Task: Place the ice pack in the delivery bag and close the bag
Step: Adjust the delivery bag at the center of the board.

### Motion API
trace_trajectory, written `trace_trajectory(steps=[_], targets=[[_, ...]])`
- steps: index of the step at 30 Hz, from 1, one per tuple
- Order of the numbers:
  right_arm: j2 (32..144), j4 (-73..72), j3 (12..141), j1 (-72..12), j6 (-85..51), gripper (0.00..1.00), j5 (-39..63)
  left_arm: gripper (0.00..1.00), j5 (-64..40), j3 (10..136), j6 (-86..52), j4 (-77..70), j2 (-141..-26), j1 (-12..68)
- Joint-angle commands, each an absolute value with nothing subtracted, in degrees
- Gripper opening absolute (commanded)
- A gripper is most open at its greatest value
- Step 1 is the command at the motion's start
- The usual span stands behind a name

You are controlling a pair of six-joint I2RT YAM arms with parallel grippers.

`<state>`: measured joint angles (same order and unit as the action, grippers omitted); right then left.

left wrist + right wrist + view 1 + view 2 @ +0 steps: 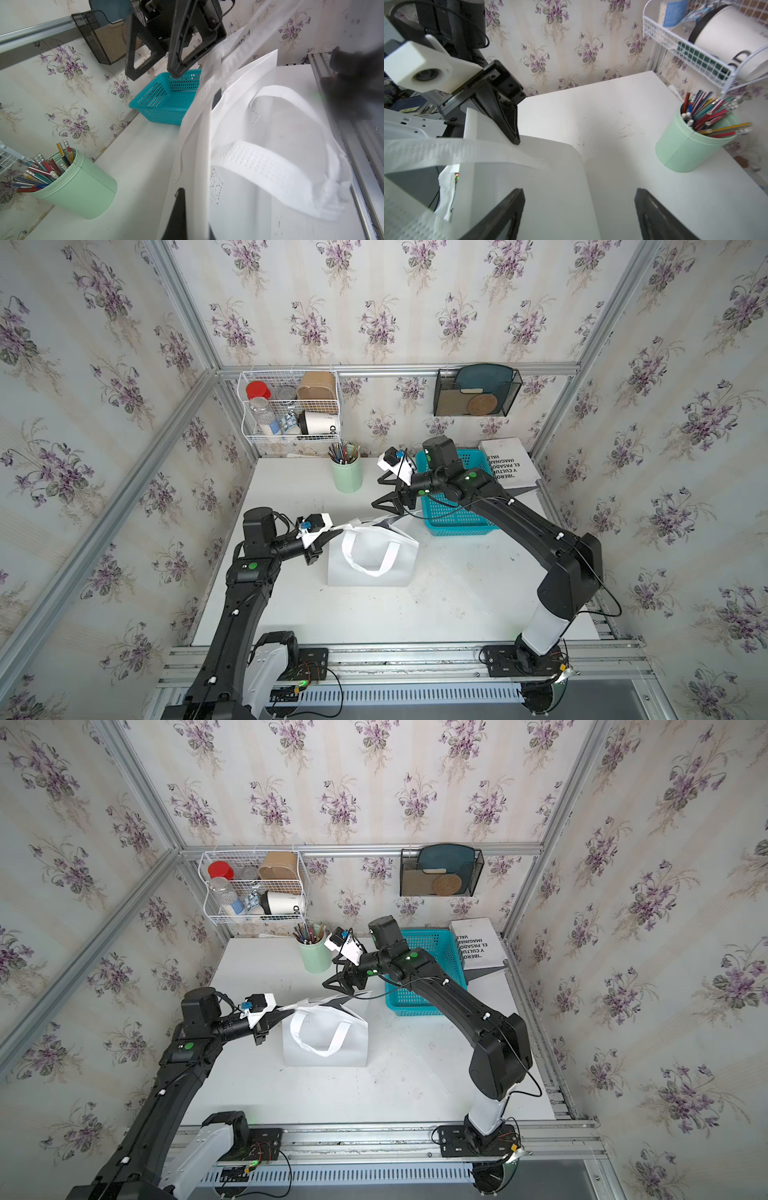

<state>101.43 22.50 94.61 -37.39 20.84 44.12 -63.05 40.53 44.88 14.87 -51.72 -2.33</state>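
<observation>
The delivery bag (372, 568) (328, 1052) is white and stands mid-table, one loop handle hanging down its front. My left gripper (332, 533) (286, 1013) (194, 207) is shut on the bag's near-left top rim (529, 143), holding the mouth up. My right gripper (376, 492) (328, 973) (579, 193) hovers open above the bag's far rim with nothing between its fingers. It also shows in the left wrist view as the right gripper (154, 72). A second handle strap (446, 151) stretches across the mouth. The ice pack is out of view.
A turquoise basket (453, 510) (164, 104) sits behind the bag to the right, under the right arm. A green cup of pencils (347, 479) (691, 151) stands at the back. A book (509, 464) leans in the back right corner. A wire rack (291, 406) and a mesh holder (476, 391) hang on the wall.
</observation>
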Motion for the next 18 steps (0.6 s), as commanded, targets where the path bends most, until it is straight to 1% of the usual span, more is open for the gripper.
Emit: trace_trajectory(steps=[1, 3, 6, 7, 13, 16, 18], targets=[[102.1, 27.5, 95.4, -39.4, 24.2, 0.90, 46.1, 0.00, -66.1, 41.5, 47.5, 15.6, -52.4, -2.4], [102.7, 28.4, 95.1, -40.3, 24.5, 0.87, 45.0, 0.00, -66.3, 41.9, 47.7, 15.6, -52.8, -2.4], [103.8, 29.7, 96.7, -40.7, 23.3, 0.77, 45.8, 0.00, -66.6, 42.2, 48.2, 16.0, -53.3, -2.4], [103.8, 29.9, 96.8, -40.8, 23.1, 0.76, 46.4, 0.00, -66.6, 42.2, 48.2, 16.1, -53.5, -2.4], [103.5, 30.5, 96.5, -41.3, 22.7, 0.81, 47.8, 0.00, -66.5, 42.5, 48.3, 16.7, -53.7, -2.4], [103.5, 29.6, 97.4, -41.2, 20.8, 0.81, 47.5, 0.00, -66.9, 42.3, 48.3, 16.7, -53.7, -2.4], [103.7, 27.3, 98.3, -40.5, 16.9, 0.82, 46.6, 0.00, -67.9, 42.1, 48.1, 16.6, -53.6, -2.4]])
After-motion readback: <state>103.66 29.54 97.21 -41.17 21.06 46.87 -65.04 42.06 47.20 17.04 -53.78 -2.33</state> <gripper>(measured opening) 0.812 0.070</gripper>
